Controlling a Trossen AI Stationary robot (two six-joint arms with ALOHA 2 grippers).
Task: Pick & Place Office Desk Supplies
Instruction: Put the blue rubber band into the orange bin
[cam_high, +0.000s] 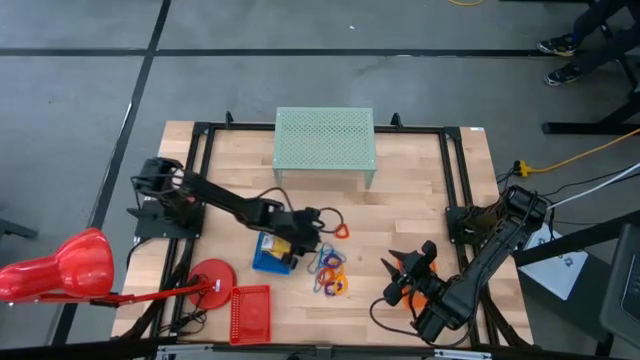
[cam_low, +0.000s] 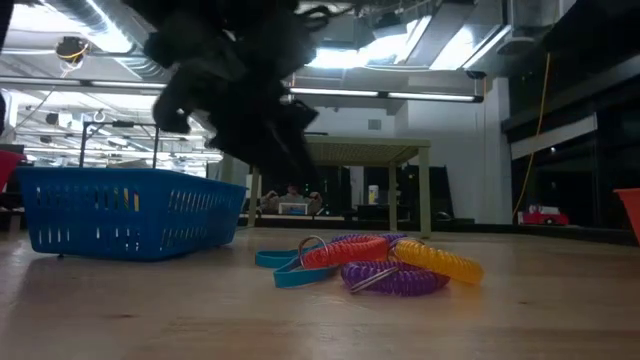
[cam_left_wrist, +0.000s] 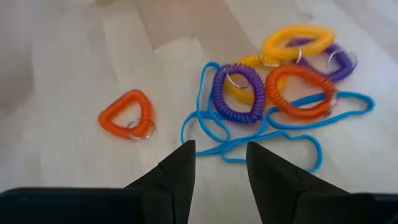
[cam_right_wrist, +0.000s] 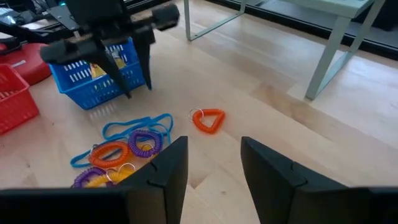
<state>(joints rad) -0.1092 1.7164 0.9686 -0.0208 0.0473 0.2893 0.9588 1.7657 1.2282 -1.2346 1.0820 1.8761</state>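
A pile of coiled loops (cam_left_wrist: 280, 81), purple, orange and yellow with thin blue cords, lies flat on the wooden table; it also shows in the high view (cam_high: 331, 272) and the low view (cam_low: 375, 262). One orange triangular loop (cam_left_wrist: 127, 115) lies apart from it (cam_high: 342, 231). My left gripper (cam_left_wrist: 221, 162) hangs open above the table between the blue tray and the loops (cam_high: 322, 222), touching nothing. My right gripper (cam_right_wrist: 214, 162) is open near the table's right near side (cam_high: 408, 262), facing the loops. Yellow-and-black items (cam_high: 276, 246) lie in the blue tray.
The blue mesh tray (cam_high: 272, 258) stands left of the pile, and a red mesh tray (cam_high: 250, 312) sits at the near edge. A red desk lamp (cam_high: 70, 268) is at the near left. A green mesh stand (cam_high: 325, 140) is at the far side. Bare wood lies between the pile and my right gripper.
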